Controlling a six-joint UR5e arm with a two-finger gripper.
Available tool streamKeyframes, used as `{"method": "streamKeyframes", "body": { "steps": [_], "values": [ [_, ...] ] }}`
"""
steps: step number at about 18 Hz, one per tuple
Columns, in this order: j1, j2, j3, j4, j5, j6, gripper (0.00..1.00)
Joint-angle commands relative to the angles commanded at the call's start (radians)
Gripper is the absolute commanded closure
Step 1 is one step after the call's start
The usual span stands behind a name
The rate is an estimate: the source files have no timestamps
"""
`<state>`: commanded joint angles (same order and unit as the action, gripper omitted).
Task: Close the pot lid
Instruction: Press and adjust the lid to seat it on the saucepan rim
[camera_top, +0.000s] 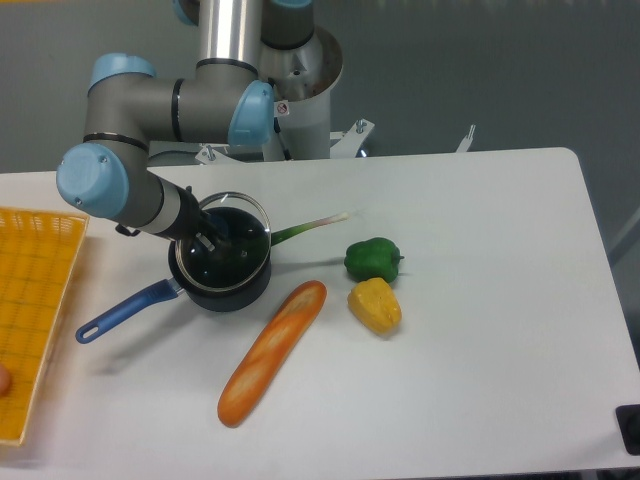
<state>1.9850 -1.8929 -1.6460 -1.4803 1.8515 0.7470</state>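
The pot (228, 287) is a small black saucepan at the table's left middle, its blue handle (122, 311) pointing to the front left. The pot lid (250, 226), clear glass with a thin metal rim, lies tilted over the pot's mouth, shifted a little to the back right. My gripper (208, 240) reaches in from the left over the pot and is shut on the lid near its centre. The lid's knob is hidden behind the fingers.
A green onion stalk (310, 226) lies just right of the pot. A bread loaf (272, 352) sits in front of it, with a green pepper (373, 259) and a yellow pepper (375, 305) to the right. A yellow basket (35, 300) occupies the left edge.
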Motion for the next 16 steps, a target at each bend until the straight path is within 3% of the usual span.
{"method": "streamKeyframes", "body": {
  "steps": [16],
  "values": [
    [0.0,-0.008,0.0,0.0,0.0,0.0,0.47]
  ]
}}
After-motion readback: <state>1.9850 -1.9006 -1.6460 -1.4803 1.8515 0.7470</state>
